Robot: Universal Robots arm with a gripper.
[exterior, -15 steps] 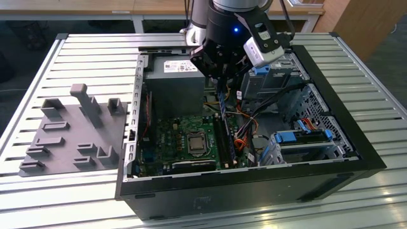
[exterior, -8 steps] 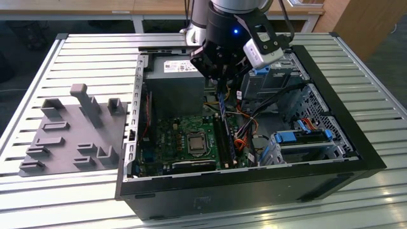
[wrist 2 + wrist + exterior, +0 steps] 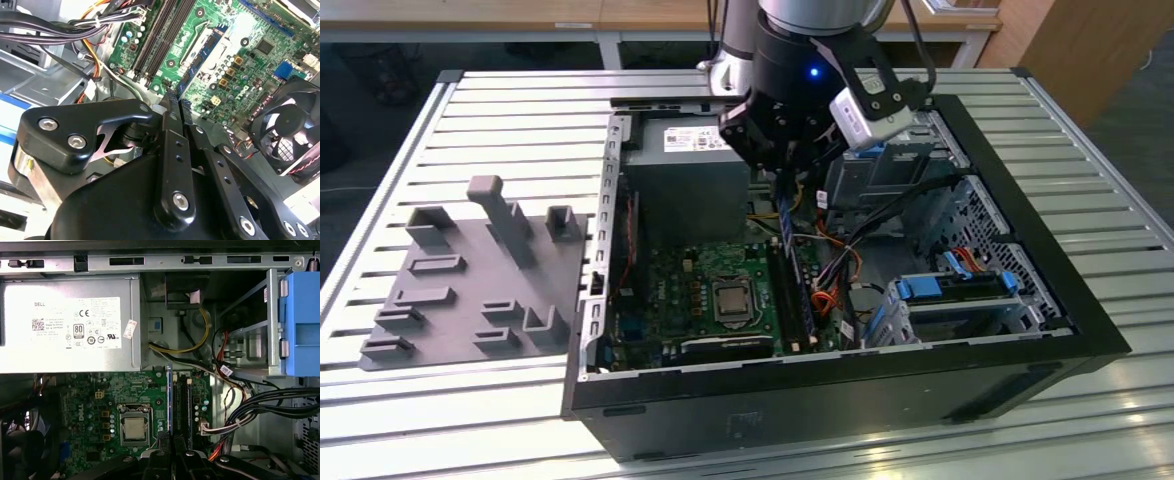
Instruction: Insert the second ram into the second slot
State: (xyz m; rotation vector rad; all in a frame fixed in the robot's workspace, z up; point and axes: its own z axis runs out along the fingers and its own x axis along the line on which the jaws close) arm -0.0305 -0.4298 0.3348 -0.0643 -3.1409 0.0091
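Reads blue on ram stick [image 3: 169, 400], green on motherboard [image 3: 85, 400], black on gripper [image 3: 173, 100], light blue on drive clips [image 3: 302, 325], ribbed grey on table [image 3: 494, 120].

The computer case [image 3: 854, 400] stands on the table [image 3: 494, 110], a fixture plate [image 3: 454, 300] beside it on the exterior view's left. Inside, the second ram [image 3: 169, 400] stands over the motherboard [image 3: 674, 290].
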